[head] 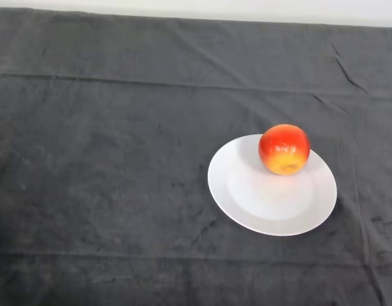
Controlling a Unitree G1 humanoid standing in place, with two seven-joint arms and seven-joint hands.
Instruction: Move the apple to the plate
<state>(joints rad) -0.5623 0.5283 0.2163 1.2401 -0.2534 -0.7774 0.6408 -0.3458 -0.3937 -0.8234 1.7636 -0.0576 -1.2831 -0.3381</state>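
Note:
A red and yellow apple point(284, 149) rests on the far right part of a round white plate point(259, 204). The plate lies on the dark cloth, right of the middle of the head view.
The dark cloth point(106, 166) covers the whole table, with creases near its far right side. The table's far edge point(196, 18) runs along the top of the view, with a pale wall beyond it.

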